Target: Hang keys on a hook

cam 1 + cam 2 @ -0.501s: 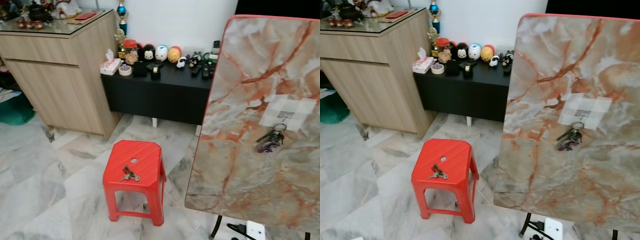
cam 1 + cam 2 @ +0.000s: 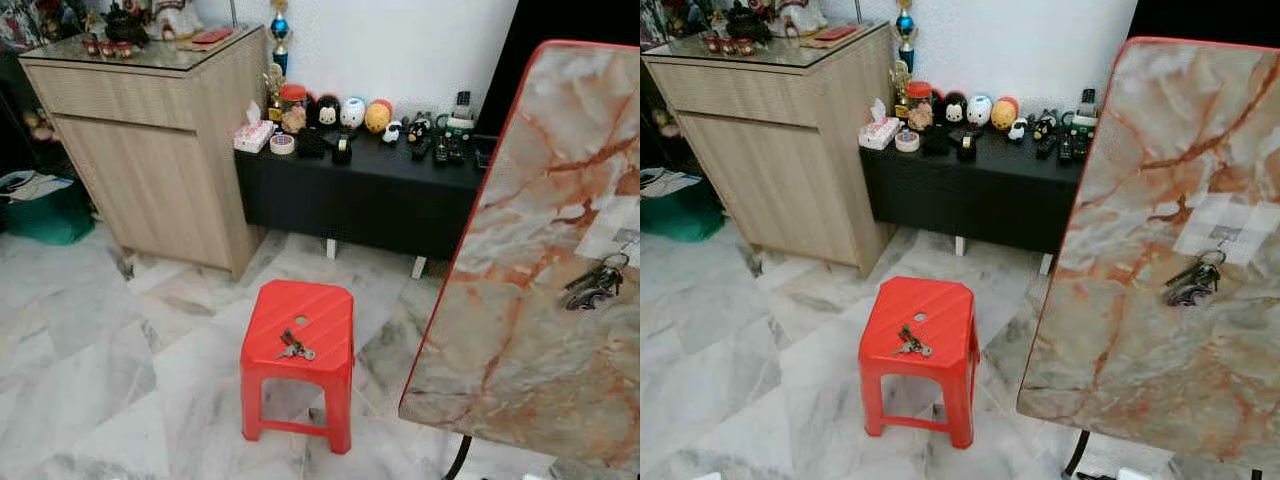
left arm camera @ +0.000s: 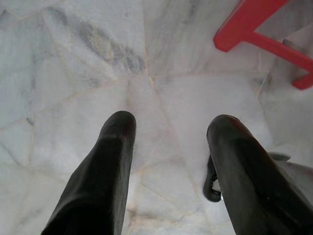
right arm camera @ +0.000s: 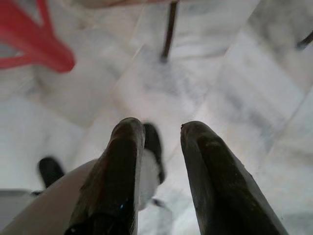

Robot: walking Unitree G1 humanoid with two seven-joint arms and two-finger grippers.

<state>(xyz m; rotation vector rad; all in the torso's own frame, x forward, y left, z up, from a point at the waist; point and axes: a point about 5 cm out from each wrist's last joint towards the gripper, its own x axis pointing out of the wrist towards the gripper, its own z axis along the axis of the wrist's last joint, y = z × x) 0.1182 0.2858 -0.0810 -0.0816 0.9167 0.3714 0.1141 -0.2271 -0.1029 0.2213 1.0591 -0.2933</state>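
A small bunch of keys (image 2: pixel 294 347) lies on top of a red plastic stool (image 2: pixel 300 330) in the middle of the marble floor. To the right stands a tilted marble-patterned board (image 2: pixel 1160 260) with a hook (image 2: pixel 1223 238) on a white patch. Another bunch of keys (image 2: pixel 1193 283) hangs from that hook. My left gripper (image 3: pixel 168 127) hangs over bare floor tiles, its two black fingers apart and empty, with a stool leg (image 3: pixel 254 29) nearby. My right gripper (image 4: pixel 159 132) also points at the floor, fingers apart with nothing between them.
A wooden cabinet (image 2: pixel 150 150) stands at the left. A low black bench (image 2: pixel 370 190) against the wall carries figurines, a tissue box and remotes. A green bag (image 2: pixel 40 205) sits at far left. A thin black board leg (image 4: pixel 168 29) stands near my right gripper.
The camera has turned left: stool, bench and board all shifted right in view. The keys on the stool and those on the hook stay put.
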